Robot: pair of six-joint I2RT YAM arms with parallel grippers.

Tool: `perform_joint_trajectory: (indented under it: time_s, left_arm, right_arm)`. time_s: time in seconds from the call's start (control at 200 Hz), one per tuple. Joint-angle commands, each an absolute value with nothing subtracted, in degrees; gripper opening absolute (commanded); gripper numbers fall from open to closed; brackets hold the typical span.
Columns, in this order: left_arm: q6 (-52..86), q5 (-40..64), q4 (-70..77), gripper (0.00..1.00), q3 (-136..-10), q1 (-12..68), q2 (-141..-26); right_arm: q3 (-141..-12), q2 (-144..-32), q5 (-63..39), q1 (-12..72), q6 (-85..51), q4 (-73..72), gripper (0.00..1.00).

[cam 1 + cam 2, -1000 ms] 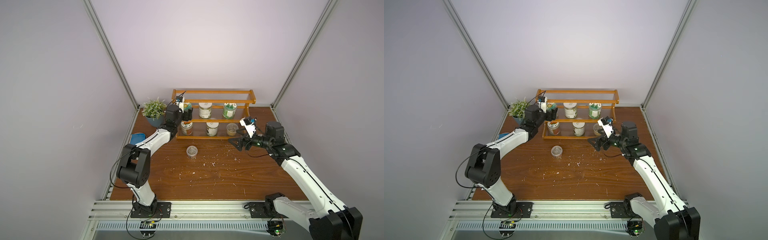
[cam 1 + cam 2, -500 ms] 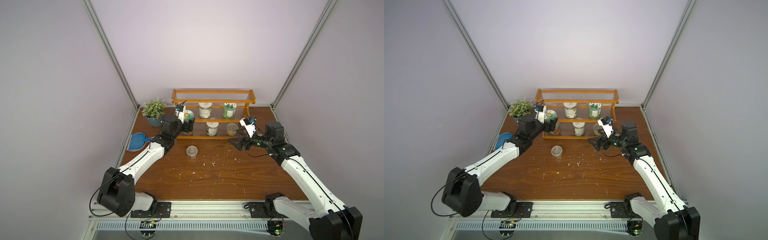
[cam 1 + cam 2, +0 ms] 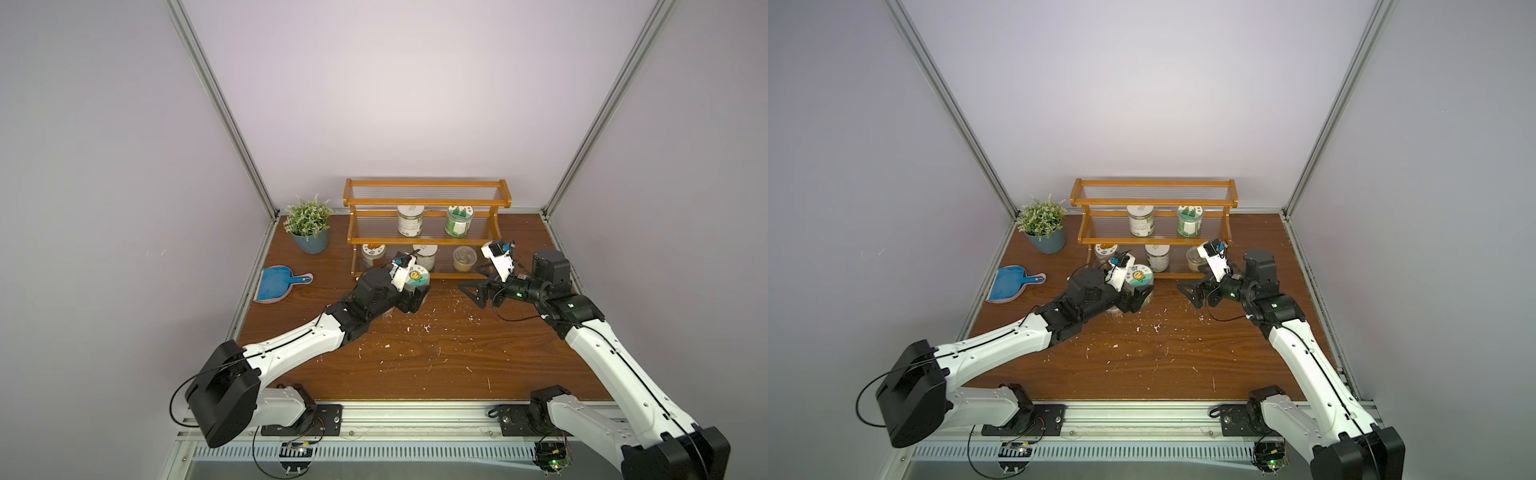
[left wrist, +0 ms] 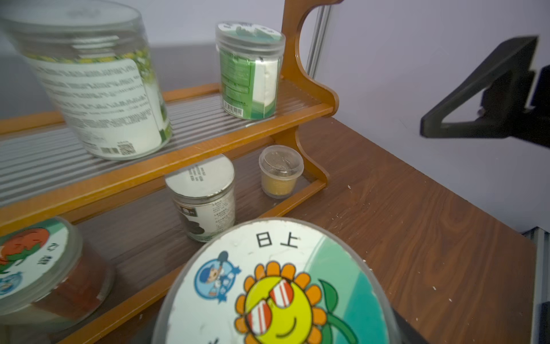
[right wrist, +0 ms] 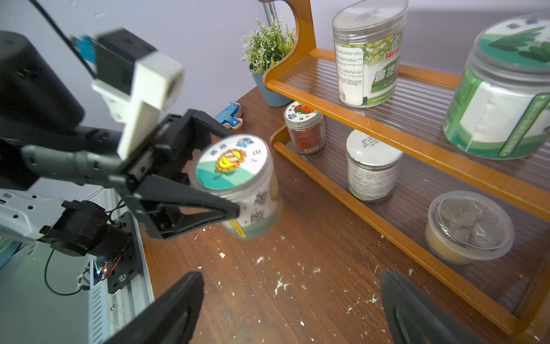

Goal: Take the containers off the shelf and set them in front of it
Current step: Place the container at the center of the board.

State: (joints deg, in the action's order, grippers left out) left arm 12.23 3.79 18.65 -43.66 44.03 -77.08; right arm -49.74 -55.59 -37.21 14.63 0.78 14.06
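Note:
The shelf [image 3: 428, 203] stands at the back of the wooden table [image 3: 415, 365]. My left gripper [image 3: 415, 293] is shut on a clear jar with a sunflower lid [image 3: 417, 275] [image 4: 276, 283] [image 5: 233, 162]. It holds the jar upright in front of the shelf's bottom tier, well above the table. A white-lidded jar [image 3: 410, 219] and a green-labelled jar [image 3: 458, 220] stand on the middle tier. On the bottom tier are a jar with an orange picture on its lid [image 3: 372, 254], a plain white-lidded jar [image 3: 427, 257] and a small tub [image 3: 464, 258]. My right gripper [image 3: 473, 291] [image 5: 291, 286] hangs open and empty to the jar's right.
A blue-grey plant pot [image 3: 311, 241] stands left of the shelf. In front of the pot, by the table's left edge, lies a blue dustpan [image 3: 276, 284]. White crumbs [image 3: 415, 328] are scattered over the middle of the table. Grey walls close in both sides and the back.
My left arm has drawn the sunflower-lid jar off the left end of the middle tier and brought it down in front of the shelf. The right arm has not moved.

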Motion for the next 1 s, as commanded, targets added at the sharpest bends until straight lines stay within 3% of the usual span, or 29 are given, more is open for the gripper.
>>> perform_joint_trajectory:
  time_s: [0.0, 0.32, 0.731, 0.996]
  left_arm:
    - [12.18, 7.03, 28.15, 0.81, -43.57, 44.47, -80.34]
    - [9.62, 9.82, 32.01, 0.81, -43.94, 44.5, -91.87]
    - [7.23, 9.27, 33.91, 0.83, -44.72, 44.51, -98.74]
    - [7.26, 10.11, 32.88, 0.92, -44.87, 44.56, -99.52]
  right_arm:
    - [-49.08, -52.51, -35.56, 14.87, 1.93, 14.59, 1.0]
    - [-47.35, -49.74, -32.17, 14.89, 2.55, 17.37, 1.0]
    - [-47.02, -49.58, -32.48, 14.9, 2.64, 16.87, 1.0]
    - [-46.41, -49.84, -32.54, 14.87, 2.46, 16.17, 1.0]
